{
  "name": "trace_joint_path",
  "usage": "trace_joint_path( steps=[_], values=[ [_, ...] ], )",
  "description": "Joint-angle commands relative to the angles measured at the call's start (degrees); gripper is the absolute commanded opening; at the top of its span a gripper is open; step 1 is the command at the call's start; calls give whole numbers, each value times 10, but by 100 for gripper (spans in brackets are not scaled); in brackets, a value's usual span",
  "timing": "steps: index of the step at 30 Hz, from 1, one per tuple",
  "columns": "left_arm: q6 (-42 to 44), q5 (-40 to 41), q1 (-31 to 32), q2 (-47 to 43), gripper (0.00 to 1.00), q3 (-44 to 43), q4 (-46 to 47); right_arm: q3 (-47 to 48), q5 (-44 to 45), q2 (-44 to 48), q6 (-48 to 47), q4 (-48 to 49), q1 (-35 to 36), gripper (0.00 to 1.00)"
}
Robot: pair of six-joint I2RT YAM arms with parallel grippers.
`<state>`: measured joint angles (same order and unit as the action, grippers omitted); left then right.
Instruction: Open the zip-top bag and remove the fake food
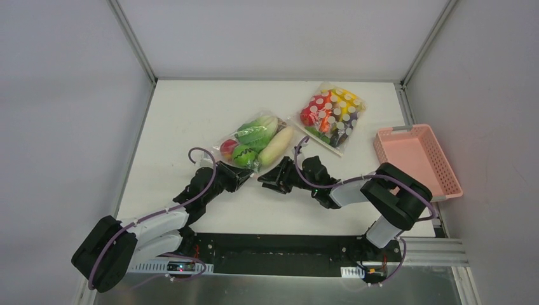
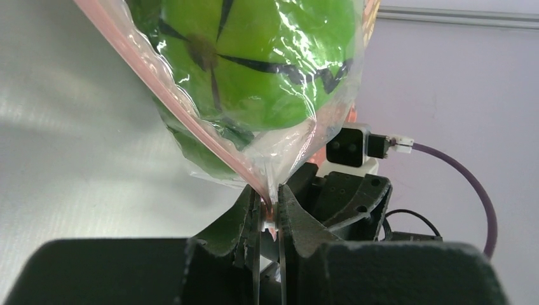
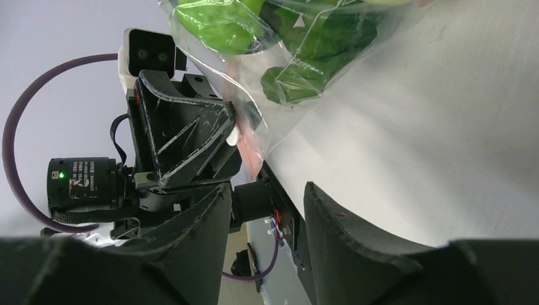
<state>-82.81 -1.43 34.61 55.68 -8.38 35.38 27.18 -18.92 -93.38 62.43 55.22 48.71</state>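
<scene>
Two pincers: left pincer (image 1: 242, 176) is clamped tight on the zip strip (image 2: 191, 121) of the bag (image 1: 254, 143). Right pincer (image 3: 267, 197) is part open, holding nothing, just beside the bag's near corner.
Bag: clear, glossy, crinkled plastic, roughly square, with a pink-red strip along its near edge. It lies mid-table.
Food: sealed inside the bag. Round green fruit (image 2: 254, 57) with dark stripes, red apple (image 1: 227, 149), long white radish (image 1: 277, 146), leafy lettuce (image 1: 257, 130). All are smooth moulded plastic.
Table (image 1: 184, 114): white, matte, flat.
Dotted bag (image 1: 332, 116): clear with white dots and red, orange and yellow pieces. It sits apart, behind the food bag and to its right.
Basket (image 1: 416, 159): pink, rectangular, latticed plastic, at the table's right edge.
</scene>
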Motion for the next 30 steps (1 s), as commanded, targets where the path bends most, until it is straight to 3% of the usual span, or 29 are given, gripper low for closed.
trace_joint_path(
  steps=[1, 10, 13, 18, 30],
  values=[
    [-14, -4, 12, -2, 0, -25, 50, 26, -14, -10, 17, 61, 3, 49],
    [-16, 0, 29, 9, 0, -29, 62, 37, -10, -30, 30, 88, 3, 43],
    [-18, 1, 32, 12, 0, -30, 69, 34, 0, -31, 33, 87, 3, 31],
    [-14, 6, 33, 11, 0, -27, 67, 19, 14, -27, 34, 88, 2, 0],
    [49, 78, 32, -43, 0, -25, -35, -34, 34, 39, 15, 63, -15, 0]
  ],
)
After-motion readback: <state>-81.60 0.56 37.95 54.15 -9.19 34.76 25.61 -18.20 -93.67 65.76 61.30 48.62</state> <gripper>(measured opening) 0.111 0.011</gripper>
